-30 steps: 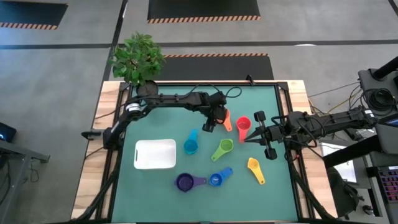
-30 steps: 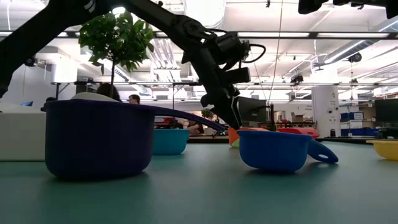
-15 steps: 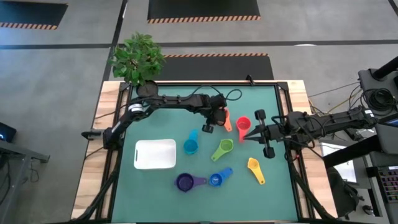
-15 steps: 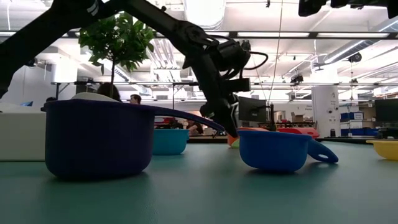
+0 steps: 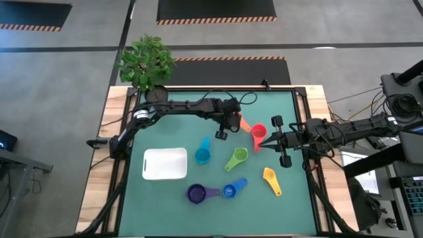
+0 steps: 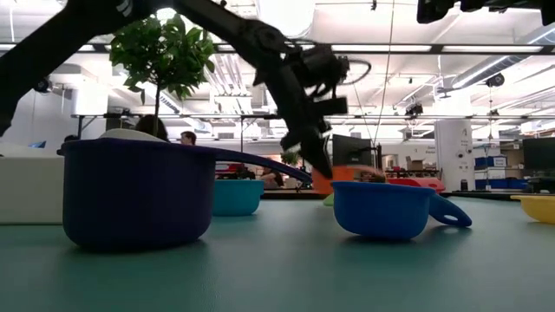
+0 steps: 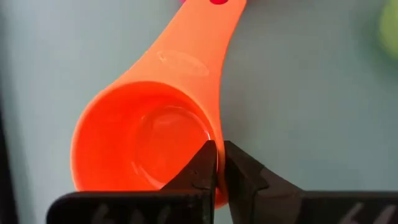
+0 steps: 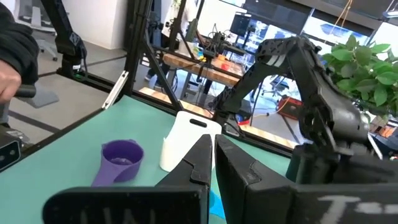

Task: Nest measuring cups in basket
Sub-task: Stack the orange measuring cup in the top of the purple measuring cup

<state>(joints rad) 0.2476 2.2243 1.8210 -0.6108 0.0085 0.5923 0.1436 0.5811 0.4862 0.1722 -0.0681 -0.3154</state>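
My left gripper (image 7: 219, 162) is shut on the orange measuring cup (image 7: 143, 140) in the middle of the table (image 5: 232, 123); from above only the cup's handle (image 5: 245, 124) shows. The red cup (image 5: 258, 131) stands just to its right. My right gripper (image 5: 260, 143) hangs shut beside the red cup, holding nothing. Light blue (image 5: 203, 155), green (image 5: 236, 158), dark blue (image 5: 230, 190), purple (image 5: 197, 194) and yellow (image 5: 270, 178) cups rest on their bases on the mat. The white basket (image 5: 164, 163) lies at the left. My left gripper pinches the orange cup's bowl wall at the rim (image 7: 210, 140), to one side of the handle, one finger inside the bowl and one outside. The fingers come from above. The handle's free end (image 7: 214, 12) points away and reaches the red cup; whether the bowl is off the mat I cannot tell.
A potted plant (image 5: 147, 61) stands at the far left corner. In the low view the purple cup (image 6: 139, 191) and dark blue cup (image 6: 386, 208) stand nearest the table's front edge. Free mat lies along the far edge.
My left gripper has shut on the orange cup's rim. The cup has turned: its handle, which pointed toward the near edge, now slants toward the red cup. In the low view the orange cup shows a little higher than before.
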